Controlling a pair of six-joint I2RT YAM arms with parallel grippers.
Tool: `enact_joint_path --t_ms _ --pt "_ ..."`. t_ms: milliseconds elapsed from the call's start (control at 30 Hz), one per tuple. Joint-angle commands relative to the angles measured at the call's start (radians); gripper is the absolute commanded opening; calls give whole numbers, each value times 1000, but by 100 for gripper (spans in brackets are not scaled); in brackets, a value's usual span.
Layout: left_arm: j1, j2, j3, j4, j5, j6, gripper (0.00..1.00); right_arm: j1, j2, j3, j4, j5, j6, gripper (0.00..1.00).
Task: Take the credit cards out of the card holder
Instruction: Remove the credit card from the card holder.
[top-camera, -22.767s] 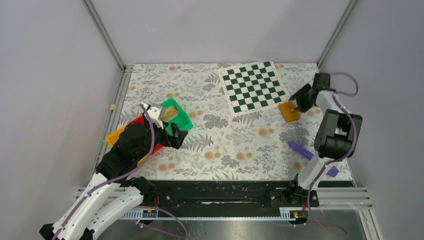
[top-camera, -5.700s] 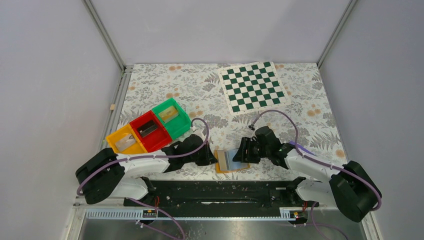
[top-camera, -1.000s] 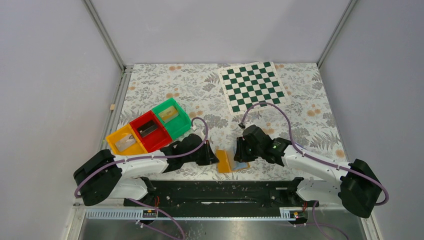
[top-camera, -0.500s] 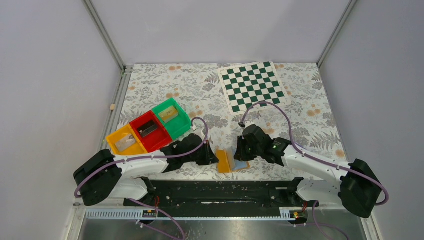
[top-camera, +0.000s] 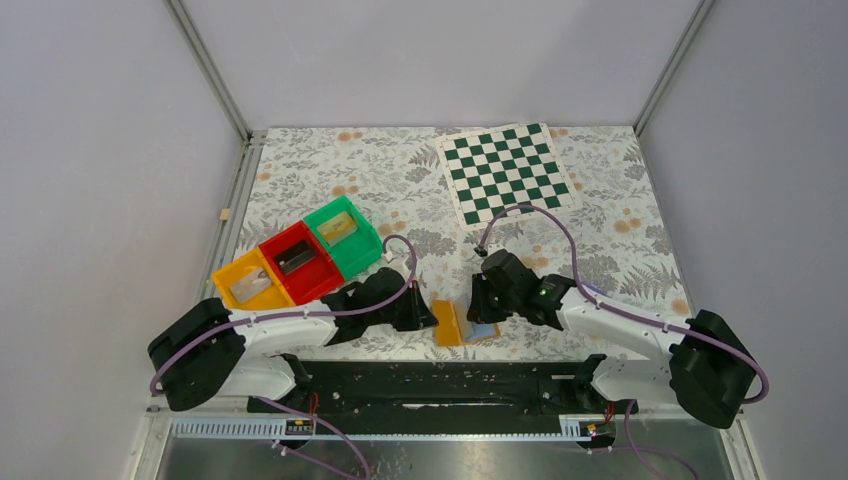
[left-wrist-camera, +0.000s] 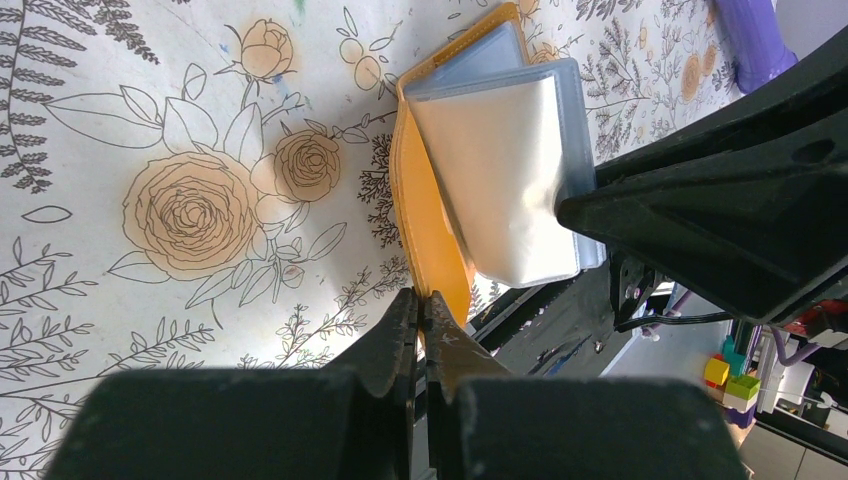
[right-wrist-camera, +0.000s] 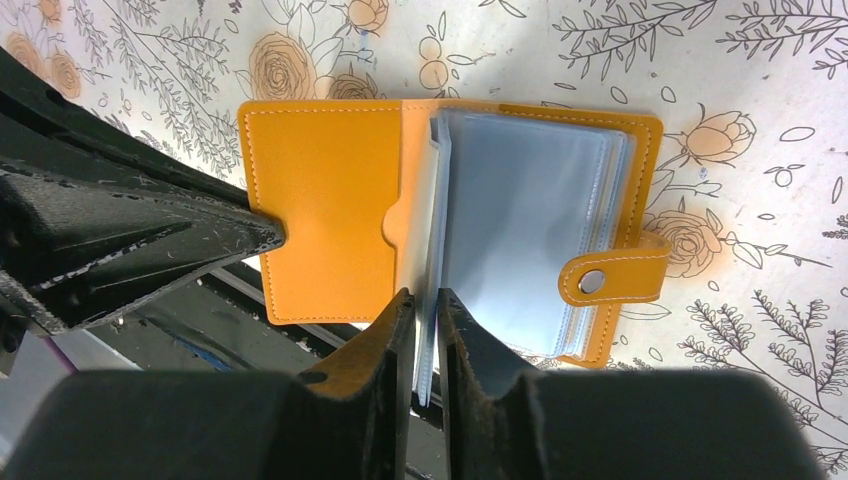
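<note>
The card holder lies open on the worktop, near the front edge. My left end effector pinches its orange cover. My right end effector pinches one clear sleeve. I see no card out yet, so I think all the pulling is left.

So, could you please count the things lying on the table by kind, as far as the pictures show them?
bins: 3 (orange bin, red bin, green bin)
chessboard: 1
card holder: 1
purple object: 1 in view
Total: 6
The small items inside the bins are too small to count.
</note>
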Motion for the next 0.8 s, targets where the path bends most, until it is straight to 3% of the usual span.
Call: enact_joint_path --t_ms 0,300,433,500,767 --pt "-3 7 12 54 11 -3 0 11 13 -1 14 29 1 22" --pt "-3 11 20 44 5 2 0 19 -21 -7 73 -55 19 22" --pt "-4 0 14 21 -17 4 1 19 -53 -19 88 -59 31 32" --pt "-4 -11 7 17 -22 2 6 19 -54 -25 97 -67 33 34" --pt "-3 -22 7 22 -23 2 15 19 -40 -47 145 -101 54 26"
